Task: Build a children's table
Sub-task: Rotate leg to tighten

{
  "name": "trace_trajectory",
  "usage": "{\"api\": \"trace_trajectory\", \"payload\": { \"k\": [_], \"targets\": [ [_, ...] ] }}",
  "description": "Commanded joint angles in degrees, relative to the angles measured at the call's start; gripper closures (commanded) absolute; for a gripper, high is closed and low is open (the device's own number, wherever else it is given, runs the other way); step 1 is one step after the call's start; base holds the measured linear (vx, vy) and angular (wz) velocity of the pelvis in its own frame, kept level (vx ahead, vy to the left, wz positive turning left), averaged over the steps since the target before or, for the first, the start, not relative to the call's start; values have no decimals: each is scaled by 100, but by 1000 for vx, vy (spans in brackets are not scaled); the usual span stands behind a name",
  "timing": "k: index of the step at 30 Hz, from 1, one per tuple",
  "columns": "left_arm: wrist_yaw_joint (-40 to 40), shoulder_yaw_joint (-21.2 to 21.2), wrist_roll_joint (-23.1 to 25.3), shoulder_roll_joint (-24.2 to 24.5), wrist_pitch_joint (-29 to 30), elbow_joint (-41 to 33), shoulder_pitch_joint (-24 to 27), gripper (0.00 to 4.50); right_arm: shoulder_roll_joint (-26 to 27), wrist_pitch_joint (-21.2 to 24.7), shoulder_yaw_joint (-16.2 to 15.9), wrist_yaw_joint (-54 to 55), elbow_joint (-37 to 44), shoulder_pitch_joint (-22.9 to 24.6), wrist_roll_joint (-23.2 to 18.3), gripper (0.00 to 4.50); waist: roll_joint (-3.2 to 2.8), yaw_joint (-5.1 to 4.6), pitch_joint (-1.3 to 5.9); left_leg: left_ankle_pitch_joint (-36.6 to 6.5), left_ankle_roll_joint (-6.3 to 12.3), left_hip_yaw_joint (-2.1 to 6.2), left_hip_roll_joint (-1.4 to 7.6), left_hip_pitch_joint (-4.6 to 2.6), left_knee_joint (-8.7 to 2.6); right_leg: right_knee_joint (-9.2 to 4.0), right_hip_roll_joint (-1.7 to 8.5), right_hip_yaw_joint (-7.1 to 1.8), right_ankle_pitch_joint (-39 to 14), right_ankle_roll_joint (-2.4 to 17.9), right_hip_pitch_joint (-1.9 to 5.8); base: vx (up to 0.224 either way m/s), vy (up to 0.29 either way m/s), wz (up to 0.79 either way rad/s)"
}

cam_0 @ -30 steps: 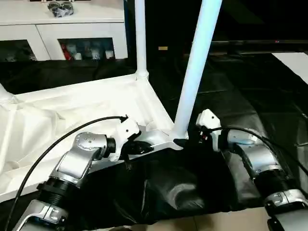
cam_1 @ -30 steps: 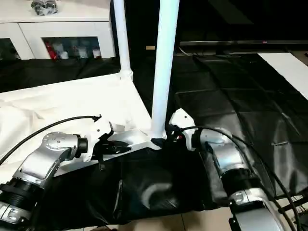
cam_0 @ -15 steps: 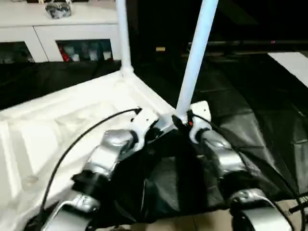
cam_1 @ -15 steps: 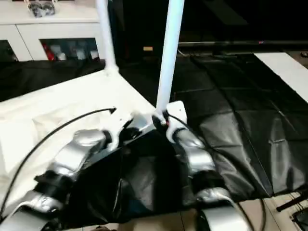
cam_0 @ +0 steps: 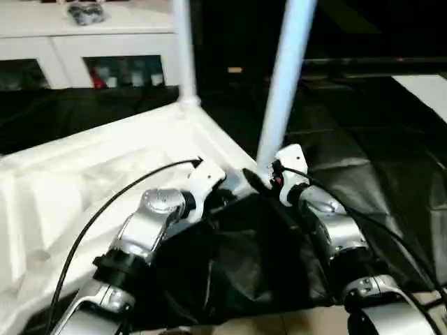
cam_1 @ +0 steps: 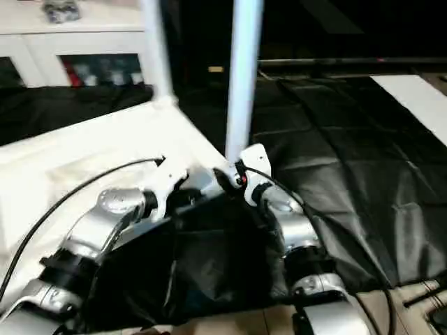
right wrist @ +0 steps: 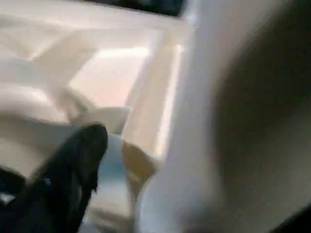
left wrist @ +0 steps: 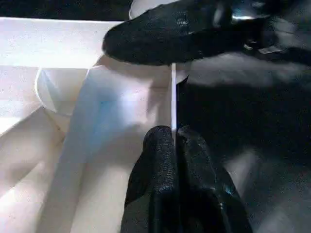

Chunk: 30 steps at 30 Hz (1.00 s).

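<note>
The white tabletop lies upside down on the black-draped table, ribs facing up. Two white legs stand in its corner sockets, a far one and a near one. My left gripper is shut on the thin rim of the tabletop beside the near corner, and it appears further right and slightly higher in the left eye view than before. My right gripper sits at the base of the near leg, open. One black finger stands apart from the leg.
A white cabinet with glass doors stands behind the table at the back left. Black cloth covers the table to the right of the tabletop. The table's front edge runs just below my forearms.
The head camera has shifted and tilted. Both grippers stay at the near corner, the left one on the rim and the right one at the leg's base.
</note>
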<state>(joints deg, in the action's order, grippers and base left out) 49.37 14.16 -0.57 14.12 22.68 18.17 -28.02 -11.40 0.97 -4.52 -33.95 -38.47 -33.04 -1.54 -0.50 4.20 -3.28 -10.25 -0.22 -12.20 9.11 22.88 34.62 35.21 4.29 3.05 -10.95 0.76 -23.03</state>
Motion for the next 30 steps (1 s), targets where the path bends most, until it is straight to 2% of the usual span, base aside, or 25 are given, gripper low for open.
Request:
{"api": "trace_trajectory", "payload": {
  "k": [1,4,6,9,11,16,18,25,30],
  "targets": [
    [449,16,-310,66,-243,-321,48,450,-257,109,9,-392,153,-27,54,3,11,-2,397,-1002,237,234,444,-200,-404,-401,464,-278,-850,1325,240,0,0,0],
    [718,94,-369,252,-188,-437,122,450,-518,182,-81,-883,232,-35,-6,3,17,2,397,-1109,221,237,456,-209,-409,-403,472,-281,-876,1340,233,0,0,0],
    [811,120,-381,314,-176,-475,151,450,-627,214,-156,-1105,257,-34,-19,3,8,10,401,-1051,230,236,453,-201,-403,-391,473,-283,-804,1356,239,0,0,0],
    [1012,161,-410,476,-160,-569,212,450,-867,309,-322,-1620,258,-63,-50,3,27,39,407,-965,288,232,452,-192,-390,-380,475,-278,-707,1393,248,0,0,0],
    [1058,162,-419,522,-148,-589,223,450,-921,335,-362,-1740,252,-72,-49,30,28,47,411,-928,317,234,450,-188,-385,-371,473,-274,-674,1408,257,0,0,0],
    [1121,168,-450,601,-143,-617,236,450,-995,460,-417,-2017,326,-28,-54,49,26,52,414,-868,335,232,455,-193,-378,-358,465,-268,-606,1457,247,0,0,0],
    [1125,171,-463,618,-135,-628,239,450,-996,488,-432,-2049,332,-21,-74,76,34,58,416,-879,327,232,456,-195,-378,-358,472,-268,-644,1454,246,0,0,0],
    [1142,168,-468,633,-108,-645,244,450,-947,530,-456,-2134,291,-21,-130,126,32,61,417,-875,304,233,456,-196,-377,-362,474,-271,-679,1440,244,0,0,0],
    [948,149,-384,593,-98,-535,196,450,-810,798,-403,-2077,236,98,-231,167,27,59,417,-843,330,232,452,-187,-374,-357,470,-269,-635,1458,247,0,0,0]
  ]
}}
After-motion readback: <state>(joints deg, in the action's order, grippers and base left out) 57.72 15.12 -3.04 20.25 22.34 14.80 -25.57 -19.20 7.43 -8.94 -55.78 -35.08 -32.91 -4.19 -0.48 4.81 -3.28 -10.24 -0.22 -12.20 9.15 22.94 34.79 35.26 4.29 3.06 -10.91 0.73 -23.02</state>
